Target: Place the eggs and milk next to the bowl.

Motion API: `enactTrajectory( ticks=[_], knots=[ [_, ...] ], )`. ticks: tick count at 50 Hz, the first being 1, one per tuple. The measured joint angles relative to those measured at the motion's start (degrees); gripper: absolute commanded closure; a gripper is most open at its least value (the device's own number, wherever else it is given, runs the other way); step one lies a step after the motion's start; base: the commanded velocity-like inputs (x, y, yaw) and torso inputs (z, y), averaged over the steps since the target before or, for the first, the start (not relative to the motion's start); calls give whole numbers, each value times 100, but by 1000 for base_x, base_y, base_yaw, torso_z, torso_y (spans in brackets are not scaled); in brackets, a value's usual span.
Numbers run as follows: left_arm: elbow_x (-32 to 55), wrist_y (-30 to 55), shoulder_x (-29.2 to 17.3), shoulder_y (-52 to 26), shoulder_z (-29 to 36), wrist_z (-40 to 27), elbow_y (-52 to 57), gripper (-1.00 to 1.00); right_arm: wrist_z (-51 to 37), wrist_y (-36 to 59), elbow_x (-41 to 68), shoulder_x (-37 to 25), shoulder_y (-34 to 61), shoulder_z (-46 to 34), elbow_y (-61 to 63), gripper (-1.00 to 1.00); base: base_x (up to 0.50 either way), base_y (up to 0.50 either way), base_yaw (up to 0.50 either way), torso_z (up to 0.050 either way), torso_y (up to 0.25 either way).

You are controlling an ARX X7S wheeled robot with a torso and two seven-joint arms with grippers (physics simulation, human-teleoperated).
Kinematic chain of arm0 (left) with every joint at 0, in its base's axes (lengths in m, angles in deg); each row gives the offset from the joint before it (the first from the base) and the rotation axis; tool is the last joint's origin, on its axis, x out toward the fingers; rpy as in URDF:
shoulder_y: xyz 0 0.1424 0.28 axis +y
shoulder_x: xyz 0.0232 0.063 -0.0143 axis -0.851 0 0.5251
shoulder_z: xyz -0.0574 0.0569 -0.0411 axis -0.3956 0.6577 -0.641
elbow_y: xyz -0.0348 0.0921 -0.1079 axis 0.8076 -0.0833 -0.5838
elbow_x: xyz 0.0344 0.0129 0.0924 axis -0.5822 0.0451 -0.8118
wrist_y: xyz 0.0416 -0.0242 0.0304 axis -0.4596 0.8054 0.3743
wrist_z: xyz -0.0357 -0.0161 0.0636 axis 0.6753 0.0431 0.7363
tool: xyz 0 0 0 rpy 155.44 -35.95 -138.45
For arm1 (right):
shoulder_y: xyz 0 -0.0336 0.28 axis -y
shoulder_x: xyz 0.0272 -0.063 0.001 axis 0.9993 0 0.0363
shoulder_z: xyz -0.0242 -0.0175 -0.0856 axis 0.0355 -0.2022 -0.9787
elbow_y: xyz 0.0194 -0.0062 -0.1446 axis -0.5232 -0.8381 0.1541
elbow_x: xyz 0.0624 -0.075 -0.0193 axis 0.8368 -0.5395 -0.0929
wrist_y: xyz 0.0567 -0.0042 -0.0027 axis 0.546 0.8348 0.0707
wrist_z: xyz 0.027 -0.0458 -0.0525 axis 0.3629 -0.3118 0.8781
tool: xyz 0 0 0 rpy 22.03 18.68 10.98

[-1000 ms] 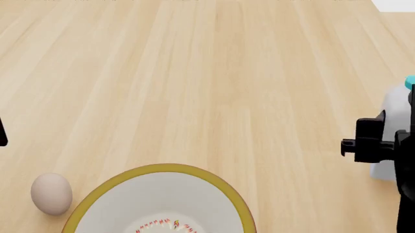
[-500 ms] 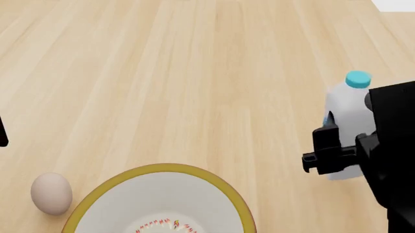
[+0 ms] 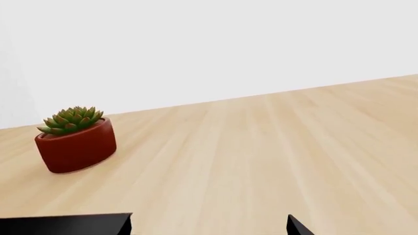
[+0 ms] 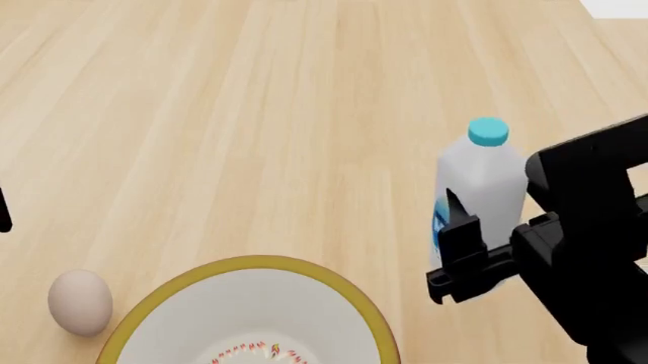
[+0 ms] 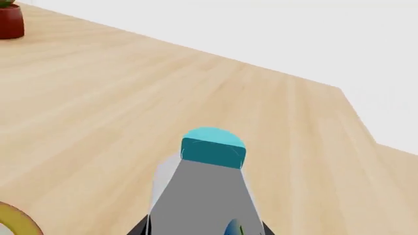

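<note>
Head view has the right claw point(image 4: 476, 254) gripping the milk point(image 4: 478, 199), black fingers clamped around the lower body of the white bottle, teal cap up top and the bottle standing upright on the tabletop point(image 4: 303, 114). Off to the claw's left and nearer the robot sits the bowl point(image 4: 253, 318), its mustard rim well short of the bottle, bare wood showing between them. Further left again, beyond the bowl's rim and just beside it, rests the pale egg point(image 4: 80, 302). Only that one egg is in sight.

Right wrist view looks straight down the bottle: teal cap dead ahead of the claw, a sliver of blue label low on the body, a scrap of yellow rim at the edge, and a red plant pot point(image 5: 11, 19) far off on the wood.

Left claw point(image 3: 209, 227) shows only two dark finger tips set wide apart with nothing between them; ahead of it stands that potted succulent.
</note>
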State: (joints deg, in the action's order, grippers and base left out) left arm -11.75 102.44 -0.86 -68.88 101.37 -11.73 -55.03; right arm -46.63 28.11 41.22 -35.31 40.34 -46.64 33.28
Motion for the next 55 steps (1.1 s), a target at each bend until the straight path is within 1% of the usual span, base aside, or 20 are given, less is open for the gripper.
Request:
enactTrajectory(
  ticks=[27, 55],
  knots=[
    [-42, 0, 7, -30, 35, 11, -1, -100, 311, 90, 423, -159, -113, 25, 439, 100, 0, 0, 0, 0, 1],
    [-17, 59, -29, 34, 27, -53, 141, -100, 534, -87, 371, -169, -330, -115, 557, 100, 0, 0, 0, 0, 1]
  ],
)
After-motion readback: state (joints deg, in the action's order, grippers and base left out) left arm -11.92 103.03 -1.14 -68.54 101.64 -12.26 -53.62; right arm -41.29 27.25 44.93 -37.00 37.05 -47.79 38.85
